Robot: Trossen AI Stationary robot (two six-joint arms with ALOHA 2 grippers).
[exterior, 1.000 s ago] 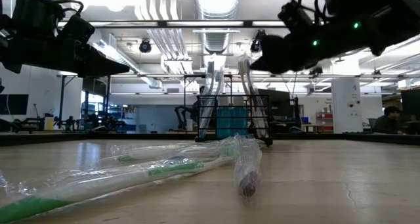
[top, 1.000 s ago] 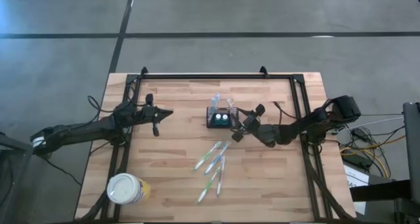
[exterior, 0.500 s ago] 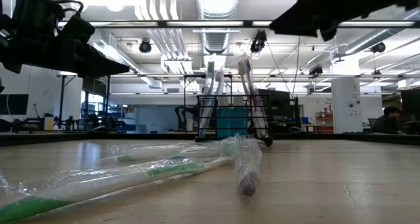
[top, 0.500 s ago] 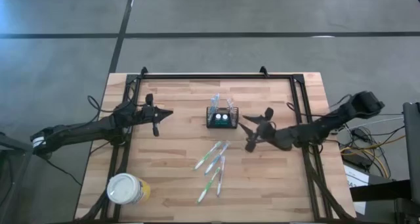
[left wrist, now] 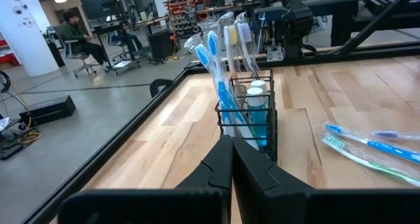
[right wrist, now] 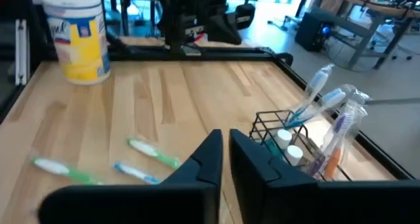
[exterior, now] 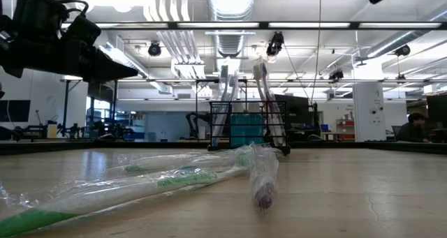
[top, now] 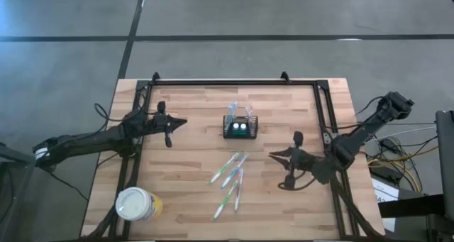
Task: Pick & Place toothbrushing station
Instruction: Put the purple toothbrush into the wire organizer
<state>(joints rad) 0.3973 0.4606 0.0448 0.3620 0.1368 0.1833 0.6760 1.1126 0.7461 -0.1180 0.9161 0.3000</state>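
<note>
The toothbrushing station (top: 240, 127) is a small black wire caddy standing on its base mid-table, with several toothbrushes upright in it; it also shows in the low view (exterior: 246, 126), the left wrist view (left wrist: 252, 115) and the right wrist view (right wrist: 287, 140). My left gripper (top: 183, 121) hovers shut to the caddy's left, pointing at it (left wrist: 231, 148). My right gripper (top: 272, 155) hangs shut, right of and nearer than the caddy, with nothing between its fingers (right wrist: 226, 142). It touches nothing.
Several wrapped toothbrushes (top: 229, 179) lie loose on the wood, nearer than the caddy (exterior: 174, 179). A yellow tub with a white lid (top: 135, 204) stands at the near left corner (right wrist: 77, 33). A black frame rail (top: 234, 81) runs along the table's far edge and sides.
My right gripper has drawn back from beside the caddy toward the table's right and near edges, passing almost out of the low view. Its fingers have come together. The caddy and its brushes have stayed where they were.
</note>
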